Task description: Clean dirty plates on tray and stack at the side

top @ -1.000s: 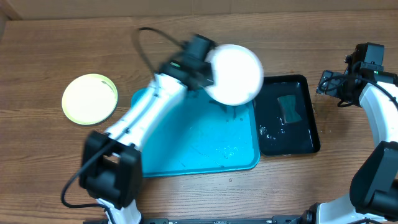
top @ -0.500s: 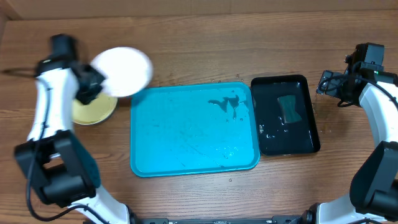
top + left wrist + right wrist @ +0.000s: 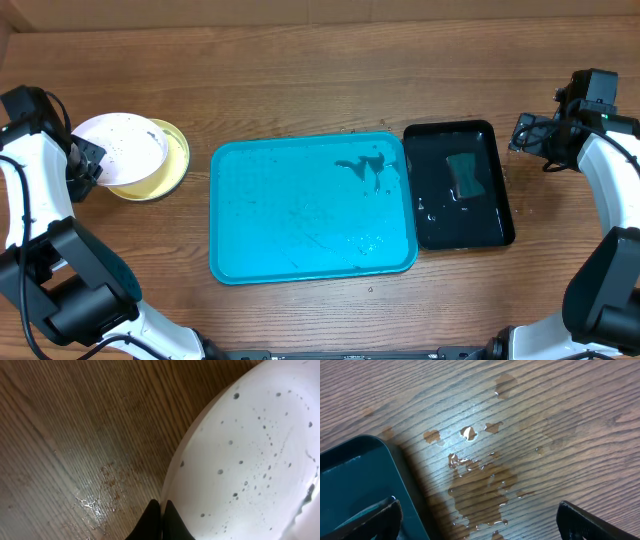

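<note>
The white plate [image 3: 118, 148], speckled with dark spots, is held tilted above the yellow-green plate [image 3: 176, 160] at the table's left side. My left gripper [image 3: 82, 160] is shut on the white plate's left rim; in the left wrist view its fingers [image 3: 160, 520] pinch the rim of the white plate [image 3: 250, 465]. The turquoise tray [image 3: 300, 210] lies in the middle with only water drops and a dark smear on it. The teal plate is not in view. My right gripper [image 3: 479, 520] is open and empty above wet wood, right of the black tray.
A glossy black tray [image 3: 460, 185] with water and a dark sponge [image 3: 464, 174] stands right of the turquoise tray. A puddle [image 3: 480, 485] lies on the wood under the right gripper. A cardboard edge runs along the table's back.
My left arm carried the white plate from above the tray's right end leftward and holds it above the yellow-green plate. The right arm has not moved.
</note>
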